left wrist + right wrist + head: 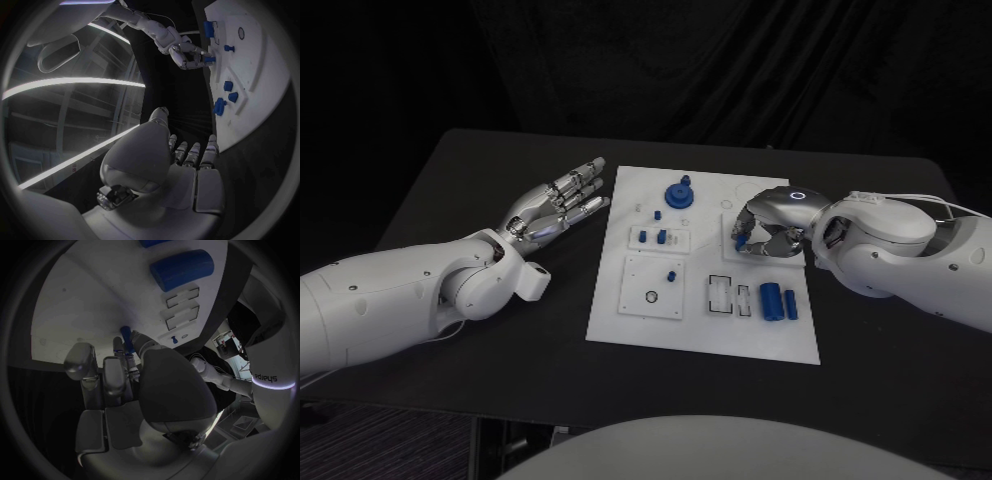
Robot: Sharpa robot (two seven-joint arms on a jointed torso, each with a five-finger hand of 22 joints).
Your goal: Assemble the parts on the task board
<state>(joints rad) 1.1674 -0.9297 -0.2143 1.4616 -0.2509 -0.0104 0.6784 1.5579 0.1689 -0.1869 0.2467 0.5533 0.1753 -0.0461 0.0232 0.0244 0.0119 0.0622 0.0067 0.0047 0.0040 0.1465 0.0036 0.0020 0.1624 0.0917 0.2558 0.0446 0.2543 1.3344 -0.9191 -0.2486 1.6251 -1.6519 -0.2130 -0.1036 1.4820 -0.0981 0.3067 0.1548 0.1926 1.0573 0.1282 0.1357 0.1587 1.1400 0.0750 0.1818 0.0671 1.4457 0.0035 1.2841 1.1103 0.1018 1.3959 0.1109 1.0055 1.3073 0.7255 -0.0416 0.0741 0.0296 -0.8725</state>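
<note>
The right robot hand (764, 232) pinches a small blue peg (125, 334) over the white board (646, 325), right of the frame's centre. It looks light, stiff, slippery; grip its shaft. The left robot hand (564, 198) is open.

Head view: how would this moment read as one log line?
right hand: pinches small blue part over white board | left hand: open, beside board | two blue cylinders: lying on board

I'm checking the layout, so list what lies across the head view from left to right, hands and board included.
left hand → task board → small blue peg held by the right hand → right hand. The left hand lies open beside the board's left edge; the right hand is over the board's right part.
</note>
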